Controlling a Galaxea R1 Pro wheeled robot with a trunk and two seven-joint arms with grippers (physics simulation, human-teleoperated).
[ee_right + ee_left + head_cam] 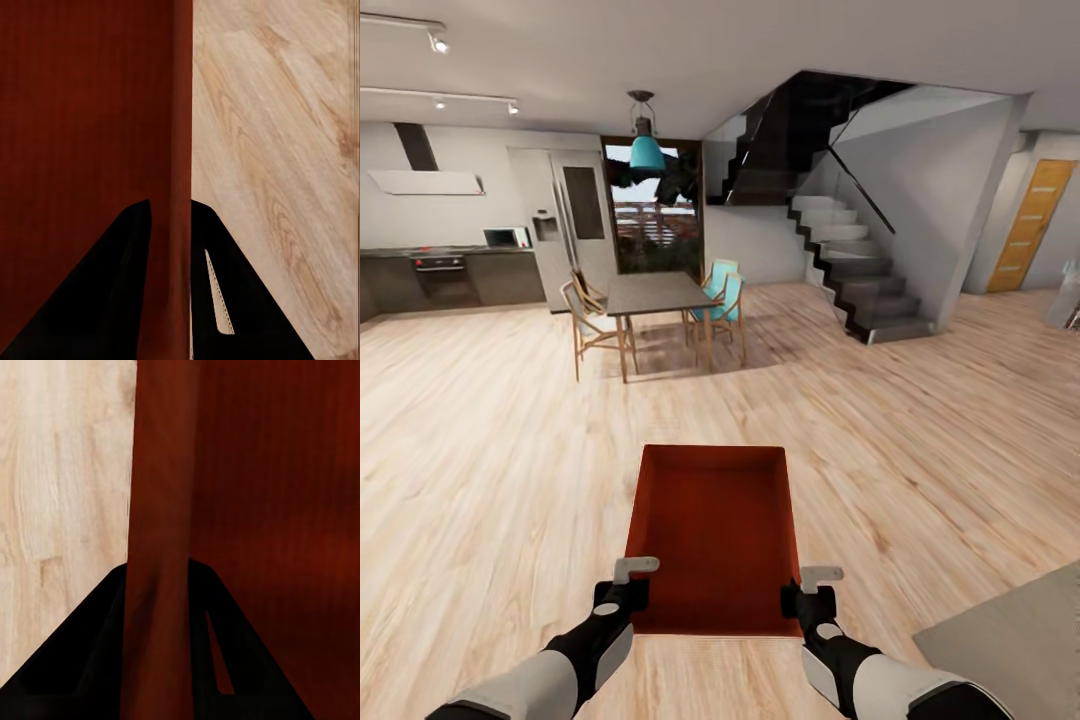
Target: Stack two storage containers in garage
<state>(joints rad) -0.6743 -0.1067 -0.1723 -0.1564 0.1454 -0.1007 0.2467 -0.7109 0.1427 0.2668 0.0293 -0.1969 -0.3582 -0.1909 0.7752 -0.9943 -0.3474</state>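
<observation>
I hold one orange-red storage container low in front of me over the light wood plank floor, its open top facing up and nothing inside. My left gripper is shut on its left side wall near the close corner. My right gripper is shut on the right side wall. In the left wrist view the dark fingers straddle the thin red wall. The right wrist view shows the same grip on the other wall. The garage is out of view.
A dining table with chairs stands ahead on the left, before a kitchen counter and fridge. A dark staircase rises ahead on the right, with a wooden door beyond. A grey surface lies at my near right.
</observation>
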